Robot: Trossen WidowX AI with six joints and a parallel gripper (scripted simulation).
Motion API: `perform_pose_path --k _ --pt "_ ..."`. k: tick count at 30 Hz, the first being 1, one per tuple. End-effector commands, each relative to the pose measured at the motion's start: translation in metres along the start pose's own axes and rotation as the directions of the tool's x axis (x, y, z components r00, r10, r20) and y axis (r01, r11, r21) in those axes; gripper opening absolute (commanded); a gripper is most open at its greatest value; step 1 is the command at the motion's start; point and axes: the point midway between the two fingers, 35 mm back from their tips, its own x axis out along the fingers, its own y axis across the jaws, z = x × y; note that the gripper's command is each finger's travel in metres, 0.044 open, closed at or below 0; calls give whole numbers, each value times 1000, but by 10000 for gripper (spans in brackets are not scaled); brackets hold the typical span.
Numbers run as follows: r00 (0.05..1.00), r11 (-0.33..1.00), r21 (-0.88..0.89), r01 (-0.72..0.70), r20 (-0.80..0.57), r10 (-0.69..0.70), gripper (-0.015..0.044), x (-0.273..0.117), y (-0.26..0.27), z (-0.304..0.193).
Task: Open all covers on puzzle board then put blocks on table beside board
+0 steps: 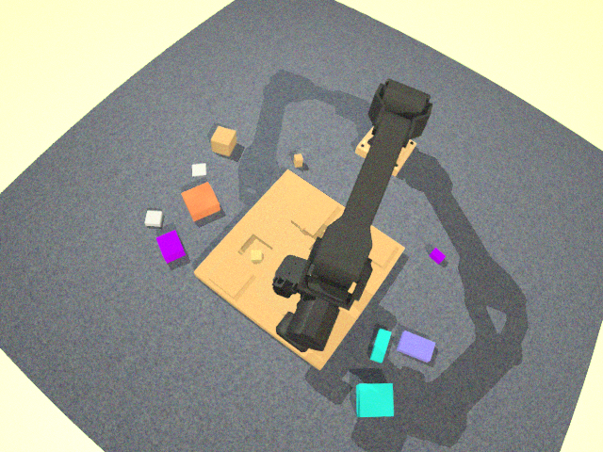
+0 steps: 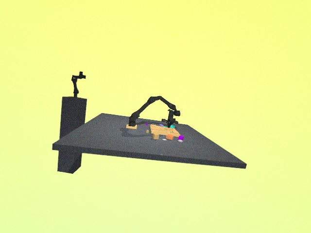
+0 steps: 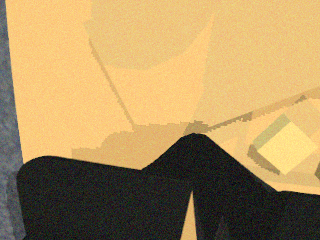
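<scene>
The tan puzzle board lies under the arm, which hides much of its right half in the top view. My gripper is shut and empty, pointing down with its tips at or just above the board; their contact is unclear. In the top view its fingertips are hidden. A pale yellow square piece sits by a recess in the left part of the board. A pale yellow square also shows right of the fingers in the wrist view. Thin track lines and edges mark the board; cover positions are partly hidden.
Left of the board lie an orange block, a purple block, two white pieces and a tan cube. A small tan block, cyan blocks, a lavender block and a small purple block also lie around it.
</scene>
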Motion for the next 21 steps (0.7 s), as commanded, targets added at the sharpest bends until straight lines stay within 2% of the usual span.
perform_pose_path --k 1,21 --pt "1000 1000 -3 -11 1 11 0 -3 6 2" --pt "1000 1000 -3 -12 3 12 0 -3 21 17"
